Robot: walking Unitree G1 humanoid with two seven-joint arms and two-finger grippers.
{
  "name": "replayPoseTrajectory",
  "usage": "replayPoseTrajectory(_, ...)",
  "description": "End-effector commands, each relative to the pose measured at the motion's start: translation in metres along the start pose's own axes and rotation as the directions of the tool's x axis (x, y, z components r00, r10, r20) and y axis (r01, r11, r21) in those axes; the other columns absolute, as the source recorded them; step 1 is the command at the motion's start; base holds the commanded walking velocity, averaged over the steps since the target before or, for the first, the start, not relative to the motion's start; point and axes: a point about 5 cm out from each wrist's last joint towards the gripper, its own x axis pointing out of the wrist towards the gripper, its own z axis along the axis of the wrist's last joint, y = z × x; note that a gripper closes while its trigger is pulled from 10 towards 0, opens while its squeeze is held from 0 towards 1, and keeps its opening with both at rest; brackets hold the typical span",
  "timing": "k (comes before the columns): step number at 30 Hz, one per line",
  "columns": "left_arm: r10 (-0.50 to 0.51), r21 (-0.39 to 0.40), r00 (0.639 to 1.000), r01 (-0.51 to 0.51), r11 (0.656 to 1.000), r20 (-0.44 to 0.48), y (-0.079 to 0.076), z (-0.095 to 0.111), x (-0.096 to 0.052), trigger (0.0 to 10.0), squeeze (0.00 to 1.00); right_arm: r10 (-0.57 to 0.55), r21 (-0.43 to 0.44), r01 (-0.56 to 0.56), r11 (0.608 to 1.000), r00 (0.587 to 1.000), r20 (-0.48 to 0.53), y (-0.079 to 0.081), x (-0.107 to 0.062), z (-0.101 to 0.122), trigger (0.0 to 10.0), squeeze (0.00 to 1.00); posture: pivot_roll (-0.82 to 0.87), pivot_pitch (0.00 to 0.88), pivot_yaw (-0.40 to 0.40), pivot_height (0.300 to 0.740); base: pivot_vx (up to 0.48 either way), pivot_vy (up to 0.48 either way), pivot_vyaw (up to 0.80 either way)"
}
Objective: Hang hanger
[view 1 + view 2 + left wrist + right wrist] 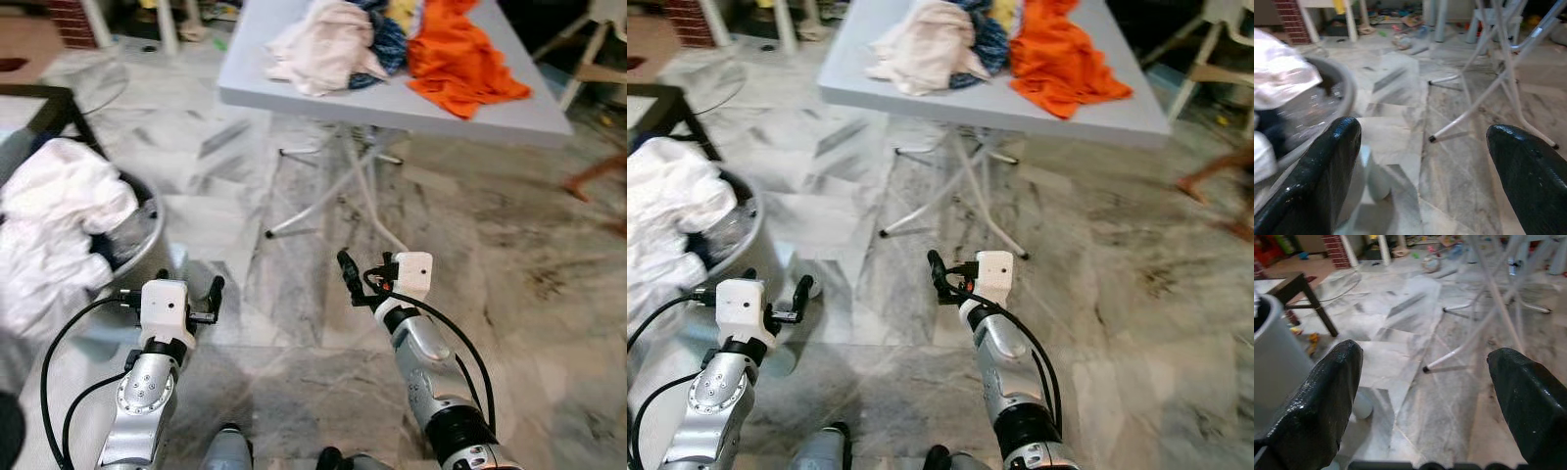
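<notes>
Left gripper (pixel 1422 129) and right gripper (pixel 1423 352): held low over the marble floor (pixel 490 245), fingers wide apart, nothing in either. Ahead of both, up high: big grey table (pixel 294 93). Just beside the left gripper, on its outer side: round basket (pixel 147 235) of white laundry (pixel 59 206). Ahead of the right gripper, on the table: orange cloth (pixel 460 54). Could not tell where the hanger was; maybe hidden under clothes. Might have grabbed cloth instead, or bumped the thin table legs (pixel 323 196) when stepping close.
</notes>
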Motion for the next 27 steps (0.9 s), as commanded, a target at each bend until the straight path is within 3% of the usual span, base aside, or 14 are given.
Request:
replayPoseTrajectory(1, -0.006, -0.004, 1.000, 0.006, 1.000, 0.002, -0.0008, -0.0002, -0.0012, 10.0, 0.00, 0.001, -0.007, -0.001, 1.000, 1.000, 0.008, -0.0022, -0.0019, 0.0000, 10.0, 0.00, 0.27, 0.182, -0.116, 0.740, 0.319, 0.000, 0.80)
replayPoseTrajectory(20, -0.005, -0.010, 1.000, 0.005, 1.000, -0.001, -0.0025, -0.0013, -0.0050, 10.0, 0.00, 0.055, -0.022, -0.055, 0.998, 0.998, 0.005, 0.0034, -0.0061, -0.0016, 10.0, 0.00, 0.26, 0.216, -0.128, 0.740, 0.318, 0.038, 0.80)
replayPoseTrajectory(27, 0.003, -0.013, 1.000, -0.003, 1.000, -0.003, -0.0028, -0.0020, -0.0070, 10.0, 0.00, 0.076, -0.017, -0.076, 0.997, 0.997, 0.004, 0.0053, -0.0069, -0.0014, 10.0, 0.00, 0.26, 0.227, -0.139, 0.740, 0.320, 0.247, 0.00)
